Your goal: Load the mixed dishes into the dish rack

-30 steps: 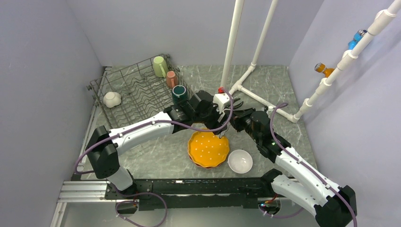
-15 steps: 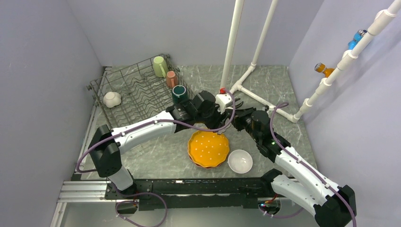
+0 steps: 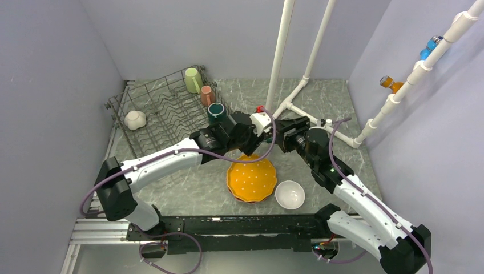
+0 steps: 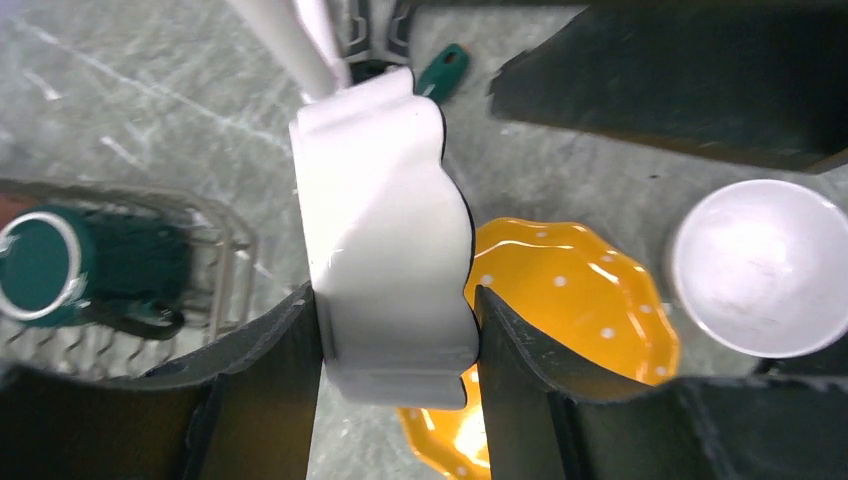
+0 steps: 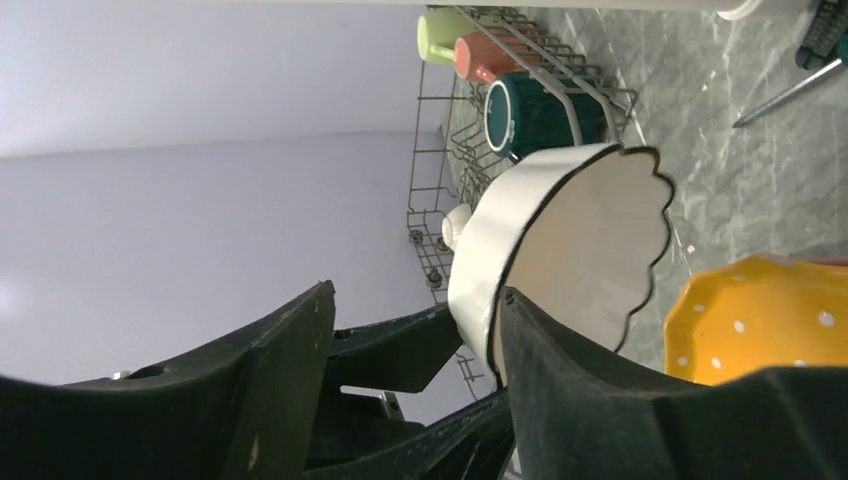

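Nearest the bases: plain white bowl [image 3: 289, 194] on the table, just beside the stacked orange dotted plates [image 3: 251, 180]. Above the plates' far edge, the left gripper [image 4: 395, 295] is clamped across the wall of the scalloped bowl [image 4: 385, 250], which is held on edge, off the table. Right gripper [image 5: 415, 290] faces it close by, jaws parted, gripping nothing (contact with the bowl's base not discernible). Bowl looks like glazed ceramic: stiff, weighty, slick, chip-prone at the wavy rim. Best held deep over the wall, not at a scallop tip. Farther left, the dish rack [image 3: 165, 114], with dark teal mug [image 3: 216, 111], pink mug [image 3: 207, 95] and green mug [image 3: 192, 80] along its right side.
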Tool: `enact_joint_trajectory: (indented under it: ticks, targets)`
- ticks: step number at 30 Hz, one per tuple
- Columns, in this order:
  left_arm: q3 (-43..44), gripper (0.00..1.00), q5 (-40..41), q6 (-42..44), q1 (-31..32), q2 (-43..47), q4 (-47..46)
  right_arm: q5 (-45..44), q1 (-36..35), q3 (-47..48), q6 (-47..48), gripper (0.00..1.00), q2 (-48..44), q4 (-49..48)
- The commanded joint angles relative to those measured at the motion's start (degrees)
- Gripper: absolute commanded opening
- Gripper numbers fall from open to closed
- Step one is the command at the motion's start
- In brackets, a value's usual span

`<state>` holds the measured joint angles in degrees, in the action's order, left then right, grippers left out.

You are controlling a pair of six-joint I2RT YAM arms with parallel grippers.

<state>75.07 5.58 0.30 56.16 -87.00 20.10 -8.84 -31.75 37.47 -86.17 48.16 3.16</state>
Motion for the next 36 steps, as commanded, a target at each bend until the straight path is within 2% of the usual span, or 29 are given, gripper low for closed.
enact_joint_trajectory:
  ticks: [1,5,15,21,28,36]
  targets:
    - [-0.7,0.00,9.9,5.6,-0.3,5.3,-6.3,-2.5,0.1,4.1,4.0,0.65,-0.1,-1.1]
    - [-1.9,0.00,15.5,8.1,-0.3,6.8,-7.8,-3.3,0.0,6.2,7.7,0.65,-0.1,1.4]
    - [-1.4,0.00,22.7,8.8,-1.0,5.5,-7.0,-6.3,0.0,6.7,9.6,0.64,-2.6,6.1]
    - [-2.4,0.00,26.2,9.2,-3.2,8.3,-8.2,-8.3,0.0,6.5,10.2,0.64,-4.7,8.4]
    - [-1.8,0.00,27.0,7.3,-11.0,11.4,-7.0,-8.3,0.0,5.6,10.3,0.64,-5.1,8.8]
    - [-0.9,0.00,24.8,2.8,-25.7,8.4,-5.1,-8.7,0.0,7.2,12.1,0.64,-2.8,8.5]
